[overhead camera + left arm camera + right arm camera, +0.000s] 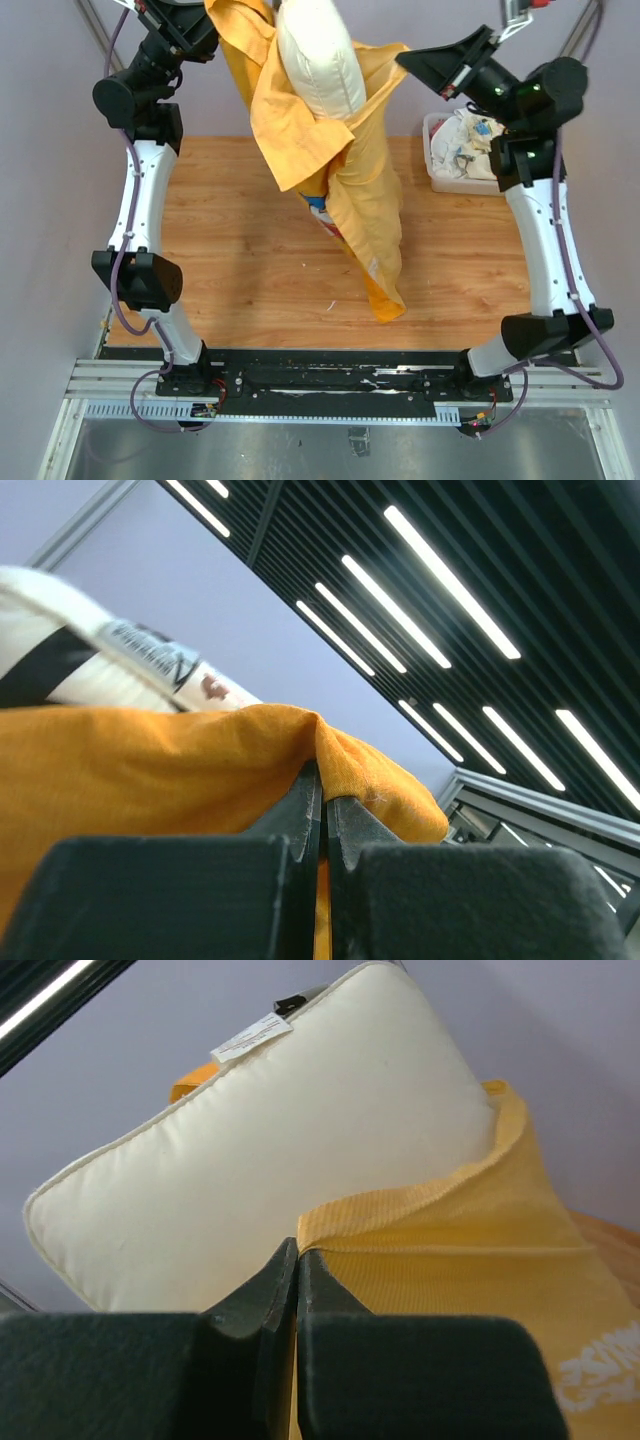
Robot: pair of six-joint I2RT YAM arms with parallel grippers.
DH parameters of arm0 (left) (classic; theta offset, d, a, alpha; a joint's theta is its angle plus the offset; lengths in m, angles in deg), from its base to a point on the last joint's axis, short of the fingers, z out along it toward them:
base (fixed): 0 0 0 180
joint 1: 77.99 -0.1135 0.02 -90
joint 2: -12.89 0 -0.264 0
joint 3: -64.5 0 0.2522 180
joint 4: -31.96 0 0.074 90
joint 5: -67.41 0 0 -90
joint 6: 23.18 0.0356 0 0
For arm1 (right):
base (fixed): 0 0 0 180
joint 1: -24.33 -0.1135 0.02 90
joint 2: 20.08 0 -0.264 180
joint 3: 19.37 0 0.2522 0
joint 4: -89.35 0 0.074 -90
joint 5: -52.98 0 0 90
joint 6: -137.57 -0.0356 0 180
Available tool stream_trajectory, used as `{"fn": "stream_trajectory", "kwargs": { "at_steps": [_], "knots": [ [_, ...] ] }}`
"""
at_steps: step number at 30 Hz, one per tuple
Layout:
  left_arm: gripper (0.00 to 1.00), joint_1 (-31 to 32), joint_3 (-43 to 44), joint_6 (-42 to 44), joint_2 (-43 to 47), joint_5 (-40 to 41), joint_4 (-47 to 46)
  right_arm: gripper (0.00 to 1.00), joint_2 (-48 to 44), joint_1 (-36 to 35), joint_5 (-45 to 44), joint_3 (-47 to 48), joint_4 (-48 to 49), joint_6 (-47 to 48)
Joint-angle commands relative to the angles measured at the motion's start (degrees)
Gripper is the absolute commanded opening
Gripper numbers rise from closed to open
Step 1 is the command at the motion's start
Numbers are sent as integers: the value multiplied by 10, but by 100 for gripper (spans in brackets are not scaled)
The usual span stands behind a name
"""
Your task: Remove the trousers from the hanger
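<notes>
Pressed together on yellow cloth, the left gripper (pixel 322 790) and right gripper (pixel 298 1260) each pinch the pillowcase (pixel 365 190), which hangs high above the table (pixel 250 270), draped around a white pad (pixel 320 60), so freeing it looks not yet done.

robot lab cell: wood tabletop (pixel 250 280), aluminium rail (pixel 110 385) with cabling, plain lilac walls (pixel 40 150), strip lights (pixel 450 580) overhead.

A wooden table (pixel 250 270) carries a white bin (pixel 436 172) of crumpled cloths (pixel 468 140).
</notes>
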Motion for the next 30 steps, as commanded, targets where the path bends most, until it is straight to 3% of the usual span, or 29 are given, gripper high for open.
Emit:
{"fn": "stream_trajectory", "kwargs": {
  "at_steps": [1, 8, 14, 16, 20, 23, 26, 30],
  "knots": [
    [0, 7, 18, -2, 16, 47, -40, 1, 32, -33, -9, -2, -10, 26],
    [0, 92, 58, 33, -31, 47, -9, 1, 111, -86, 26, 138, -137, 69],
    [0, 102, 26, 33, -27, 37, -19, 1, 84, -86, 42, 117, -138, 95],
    [0, 83, 10, 23, -16, 32, -34, 1, 55, -51, 43, 102, -143, 97],
    [0, 39, -55, 11, 21, 37, -61, 1, -15, 60, 45, 10, -50, 26],
    [0, 28, -68, 4, 25, 37, -72, 0, -27, 105, 58, -1, -19, -6],
    [0, 29, -69, -1, 20, 39, -77, 1, -27, 106, 62, -1, 7, -26],
    [0, 67, -57, 37, 11, 43, -37, 1, -12, 40, 56, 11, -18, 4]
  ]
}}
